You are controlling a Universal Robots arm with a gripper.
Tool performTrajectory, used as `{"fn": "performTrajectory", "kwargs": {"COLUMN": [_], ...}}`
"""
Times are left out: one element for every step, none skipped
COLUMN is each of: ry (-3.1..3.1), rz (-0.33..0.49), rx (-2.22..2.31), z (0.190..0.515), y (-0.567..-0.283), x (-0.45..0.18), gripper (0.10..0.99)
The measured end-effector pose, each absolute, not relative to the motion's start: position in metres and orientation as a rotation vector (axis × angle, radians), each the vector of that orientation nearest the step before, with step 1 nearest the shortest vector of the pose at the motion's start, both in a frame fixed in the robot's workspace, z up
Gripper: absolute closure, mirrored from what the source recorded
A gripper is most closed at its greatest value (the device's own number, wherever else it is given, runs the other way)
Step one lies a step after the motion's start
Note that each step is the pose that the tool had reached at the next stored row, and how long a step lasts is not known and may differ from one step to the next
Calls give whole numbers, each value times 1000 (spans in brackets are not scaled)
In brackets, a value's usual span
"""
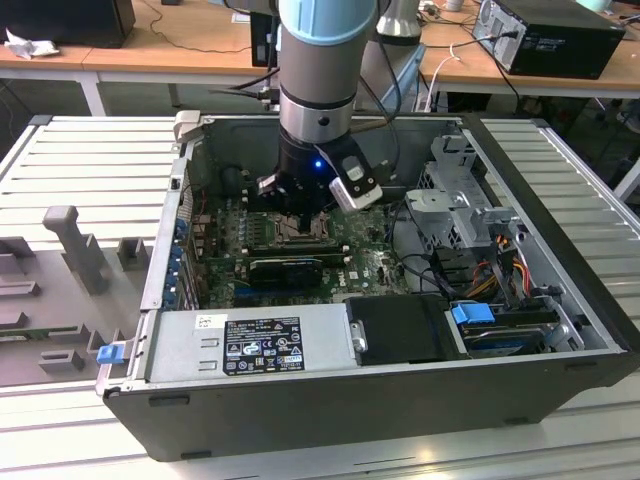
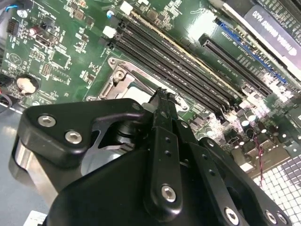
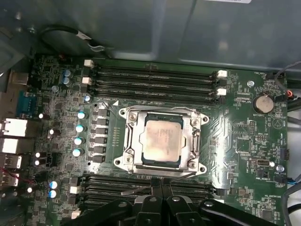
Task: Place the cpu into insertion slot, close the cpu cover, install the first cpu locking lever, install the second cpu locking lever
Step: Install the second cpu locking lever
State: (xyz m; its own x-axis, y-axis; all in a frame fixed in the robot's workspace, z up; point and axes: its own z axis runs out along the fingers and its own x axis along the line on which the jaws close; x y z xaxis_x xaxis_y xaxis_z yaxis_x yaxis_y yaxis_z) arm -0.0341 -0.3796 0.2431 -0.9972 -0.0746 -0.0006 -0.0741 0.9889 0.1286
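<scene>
CPU chip (image 3: 162, 142), a small square with a silver-grey top, lies flat in the insertion slot (image 3: 127, 153) at the centre of the green motherboard (image 3: 235, 136). The cpu cover (image 3: 195, 136), a thin metal frame, lies closed around it, its window showing the chip's top. In the first wrist view the gripper (image 3: 161, 190) sits at six o'clock from the socket, its black fingers (image 3: 151, 207) pressed together with no gap, their tips just beside the frame's near edge. Whether anything thin is pinched between them cannot be told. In the second wrist view the gripper's black body (image 2: 141, 174) hides most of the socket; only part of the frame (image 2: 117, 80) and a bit of the chip show. In the exterior view the arm (image 1: 318, 90) reaches down into the open computer case (image 1: 330, 400), covering the socket.
</scene>
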Motion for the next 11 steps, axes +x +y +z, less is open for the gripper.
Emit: {"fn": "performTrajectory", "kwargs": {"ry": [-3129, -3128, -3128, -3127, -3126, -3126, -3125, -3124, -3124, -3123, -3122], "rz": [-208, -214, -220, -238, -253, -263, -273, -282, -287, -290, -294], "rx": [117, 117, 117, 117, 117, 117, 117, 117, 118, 117, 117], "z": [243, 243, 243, 243, 243, 243, 242, 242, 241, 240, 239], "y": [-380, -380, -380, -381, -381, -381, -382, -384, -385, -386, -388], "x": [-34, -35, -37, -40, -42, -44, -47, -49, -49, -49, -49], "gripper": [980, 980, 980, 980, 980, 980, 980, 980, 980, 980, 980]}}
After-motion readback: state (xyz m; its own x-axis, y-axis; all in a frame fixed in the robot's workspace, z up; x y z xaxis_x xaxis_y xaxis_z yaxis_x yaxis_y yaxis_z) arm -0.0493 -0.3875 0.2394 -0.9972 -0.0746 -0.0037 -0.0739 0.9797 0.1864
